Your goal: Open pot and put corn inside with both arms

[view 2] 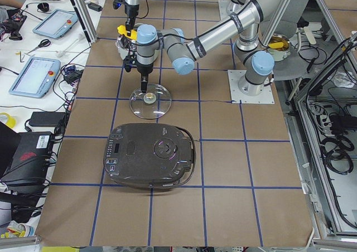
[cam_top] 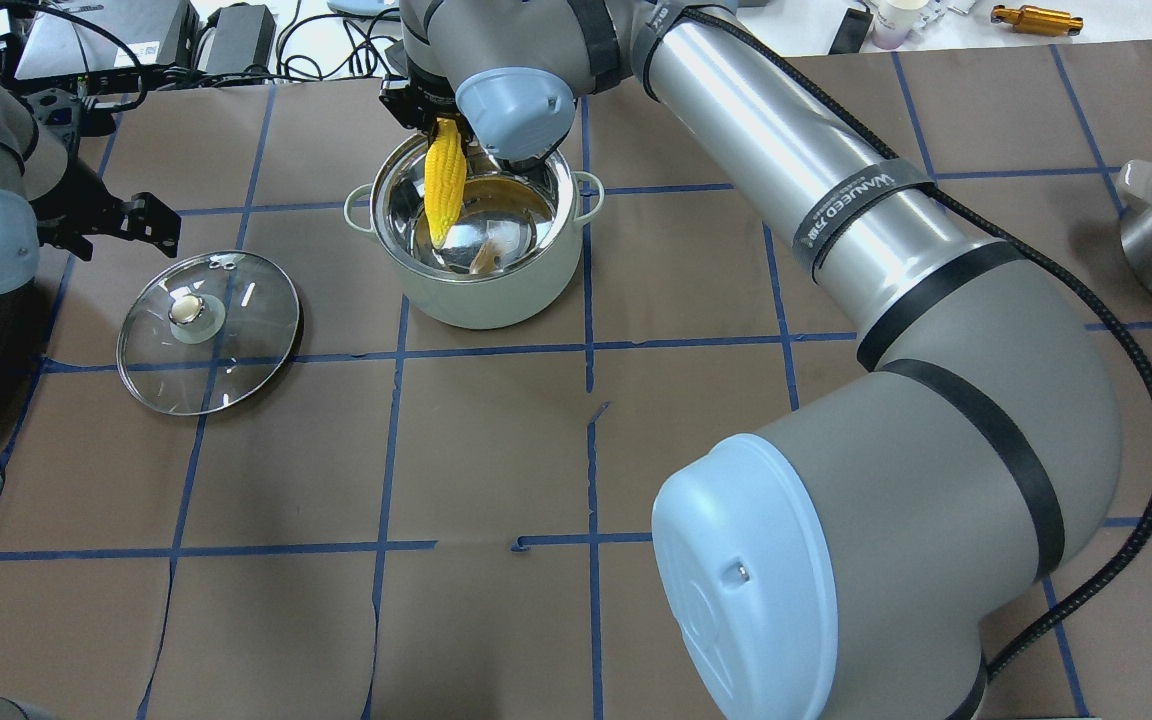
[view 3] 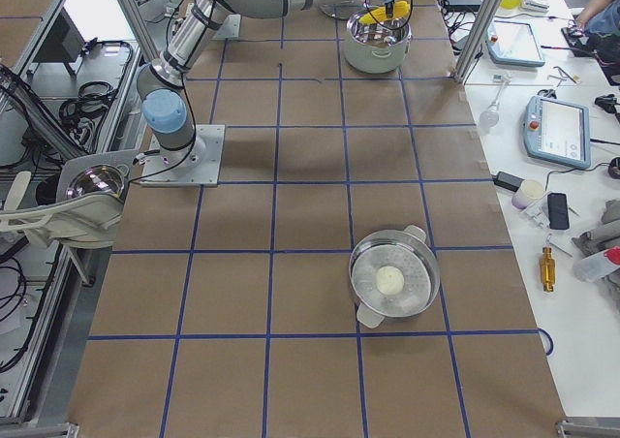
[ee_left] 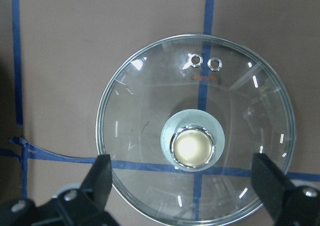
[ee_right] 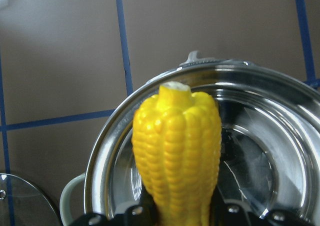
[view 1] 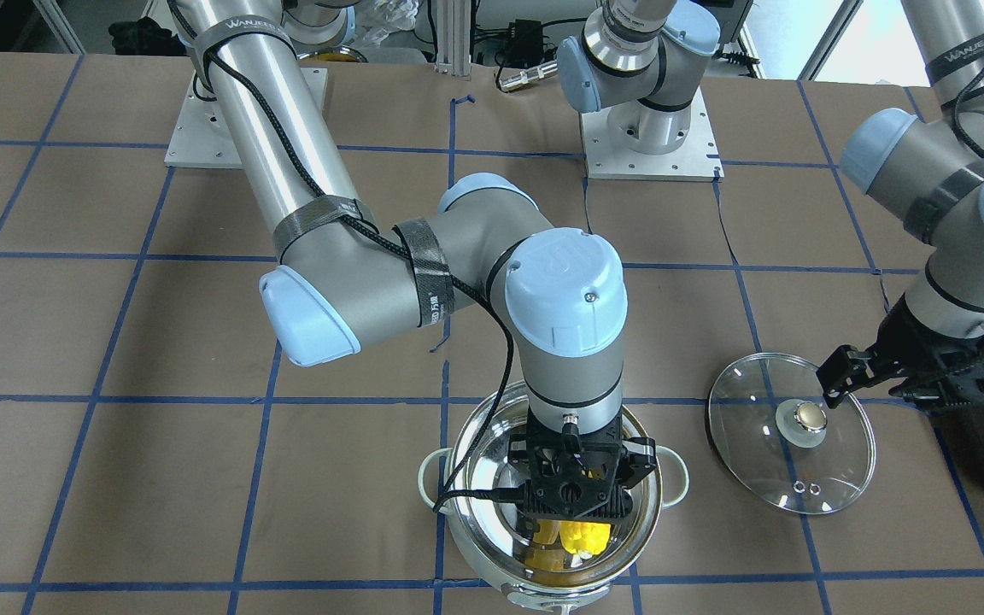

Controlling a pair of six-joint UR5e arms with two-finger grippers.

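Hanging over the round shiny stainless-steel pot, the right arm's black two-finger gripper clamps the thick end of the bright yellow corn cob, whose tapered tip points down toward the pot's open inside. The clear glass lid lies flat beside the pot, on the left arm's side. The left gripper hovers above that lid, fingers spread wide, clear of its round knob

Grey arms, light-blue joint caps
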